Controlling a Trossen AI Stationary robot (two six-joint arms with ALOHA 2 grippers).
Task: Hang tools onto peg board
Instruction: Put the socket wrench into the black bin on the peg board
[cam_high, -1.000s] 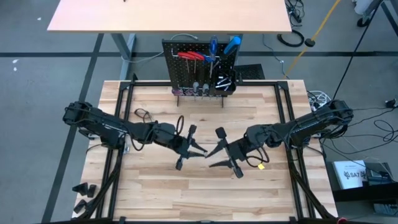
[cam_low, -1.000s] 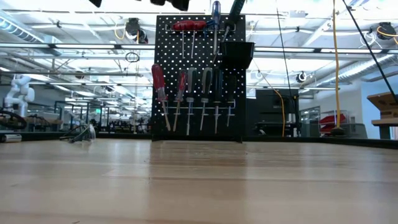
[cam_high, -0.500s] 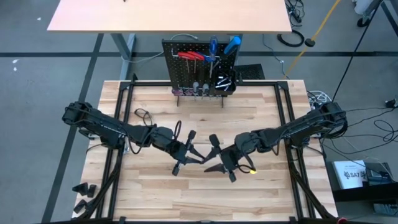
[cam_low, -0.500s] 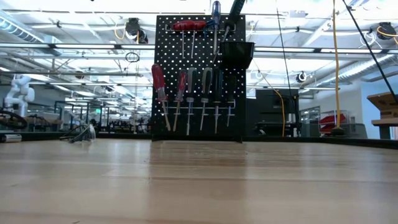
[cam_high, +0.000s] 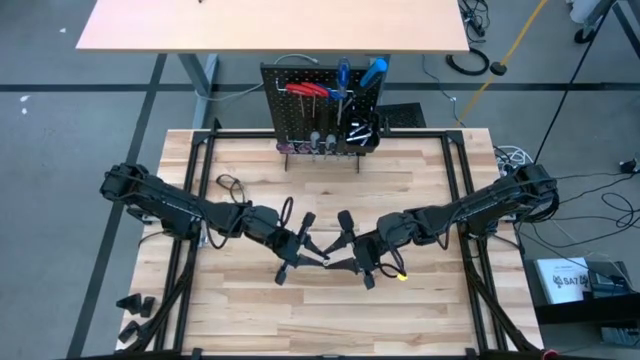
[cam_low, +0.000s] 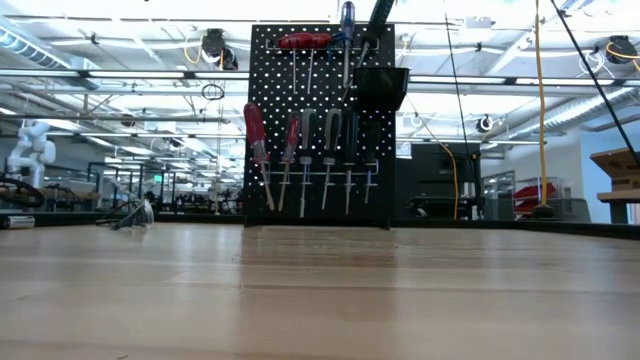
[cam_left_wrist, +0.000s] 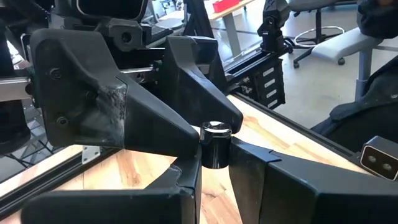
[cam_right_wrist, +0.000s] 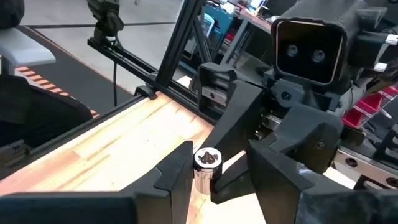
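Socket piece: small silver-topped metal cylinder (cam_left_wrist: 215, 144), at mid-table where the two grippers meet.
Left gripper: (cam_high: 322, 257) raised well above the table centre, fingers (cam_left_wrist: 186, 180) closed on the socket piece from its side.
Right gripper: (cam_high: 334, 266) tip to tip with the left one, fingers (cam_right_wrist: 177, 169) flanking the socket piece (cam_right_wrist: 206, 163); contact cannot be told.
Table: pale wood top (cam_high: 250, 300), bare in front of the grippers.
Peg board: black perforated panel (cam_low: 322, 120) upright at the far edge, well apart from the grippers.
Hung tools: red-handled hex keys (cam_low: 300, 42) and a blue screwdriver (cam_low: 346, 20) top row; red and black screwdrivers (cam_low: 290, 140) below.
Bin: square, black (cam_low: 381, 88), on the peg board's upper right.
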